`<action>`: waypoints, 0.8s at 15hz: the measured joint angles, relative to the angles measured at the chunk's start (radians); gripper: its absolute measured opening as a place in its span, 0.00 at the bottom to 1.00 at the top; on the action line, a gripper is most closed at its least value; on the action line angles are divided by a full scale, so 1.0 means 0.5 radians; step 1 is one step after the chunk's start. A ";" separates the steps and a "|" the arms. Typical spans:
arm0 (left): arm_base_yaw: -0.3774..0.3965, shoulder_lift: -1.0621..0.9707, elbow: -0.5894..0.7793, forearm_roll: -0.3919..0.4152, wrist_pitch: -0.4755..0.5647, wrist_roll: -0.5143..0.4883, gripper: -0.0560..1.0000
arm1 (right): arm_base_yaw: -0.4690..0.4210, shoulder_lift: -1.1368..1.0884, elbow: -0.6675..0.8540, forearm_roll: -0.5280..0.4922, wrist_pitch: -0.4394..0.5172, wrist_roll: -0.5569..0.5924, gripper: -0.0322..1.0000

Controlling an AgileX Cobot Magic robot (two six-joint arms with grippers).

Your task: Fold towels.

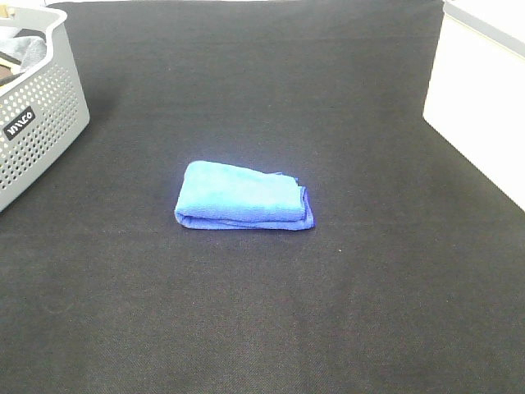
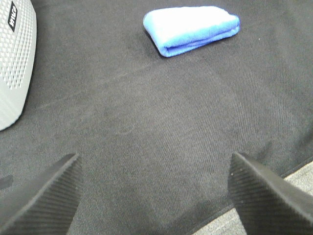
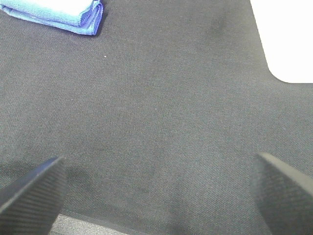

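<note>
A blue towel [image 1: 243, 197] lies folded into a small flat bundle near the middle of the black table. It also shows in the left wrist view [image 2: 190, 28] and at the edge of the right wrist view [image 3: 58, 13]. No arm shows in the exterior high view. My left gripper [image 2: 156, 196] is open and empty, hovering over bare cloth well away from the towel. My right gripper [image 3: 156, 191] is open and empty too, also far from the towel.
A grey perforated basket [image 1: 41, 123] with dark cloth inside stands at the far left; its wall shows in the left wrist view [image 2: 14, 63]. A white box [image 1: 480, 90] stands at the far right. The table's front edge [image 2: 274, 196] lies near both grippers.
</note>
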 joint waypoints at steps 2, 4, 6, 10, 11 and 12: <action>0.000 0.000 0.000 0.000 -0.006 0.002 0.79 | 0.000 0.000 0.000 0.000 0.000 0.000 0.96; 0.000 0.000 0.000 0.000 -0.006 0.002 0.79 | 0.000 0.000 0.000 0.000 0.000 0.000 0.96; 0.000 0.000 0.000 0.000 -0.006 0.002 0.79 | 0.000 0.000 0.000 0.000 0.000 0.000 0.96; 0.204 -0.008 0.000 0.000 -0.006 0.004 0.79 | -0.130 0.000 0.000 0.006 0.000 0.000 0.96; 0.272 -0.042 0.004 0.000 -0.006 0.004 0.79 | -0.230 -0.030 0.000 0.006 -0.002 0.000 0.96; 0.320 -0.108 0.010 0.000 -0.006 0.004 0.79 | -0.318 -0.084 0.000 0.006 -0.004 0.000 0.96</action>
